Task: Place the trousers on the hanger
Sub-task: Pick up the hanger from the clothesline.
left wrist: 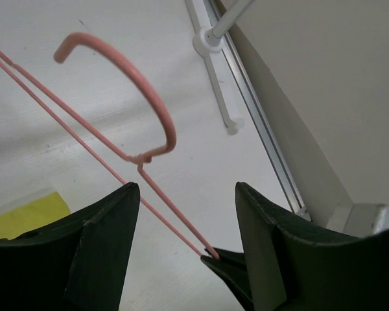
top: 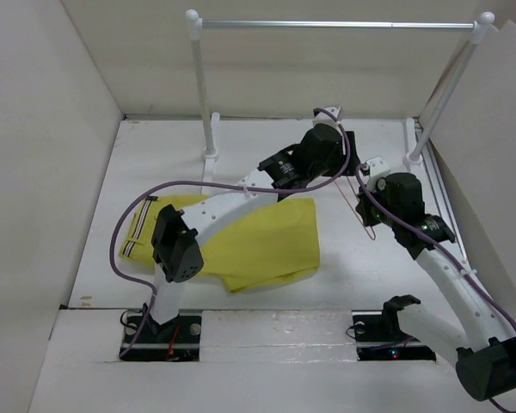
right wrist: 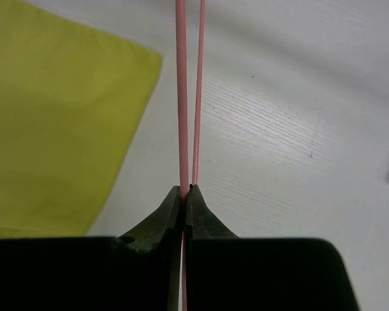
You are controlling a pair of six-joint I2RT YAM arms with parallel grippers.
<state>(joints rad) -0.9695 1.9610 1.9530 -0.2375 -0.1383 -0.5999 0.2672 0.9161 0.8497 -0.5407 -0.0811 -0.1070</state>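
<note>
The yellow trousers [top: 258, 237] lie flat on the table under my left arm, with the striped waistband at the left. A corner of them shows in the left wrist view [left wrist: 26, 217], and they fill the left of the right wrist view [right wrist: 52, 123]. The pink hanger [left wrist: 152, 103] is held off the table, and its thin wires [right wrist: 181, 97] run away from my right gripper [right wrist: 185, 190], which is shut on one wire. In the top view the hanger [top: 366, 215] hangs by my right gripper [top: 363, 191]. My left gripper [left wrist: 185, 188] is open, its jaws standing just short of the hanger's neck without touching it [top: 351, 155].
A white-posted stand [top: 198, 77] with a silver rail [top: 335, 24] spans the back of the table. Its right foot [left wrist: 214, 45] lies close beyond the hanger hook. Pale walls enclose the table on the left, back and right.
</note>
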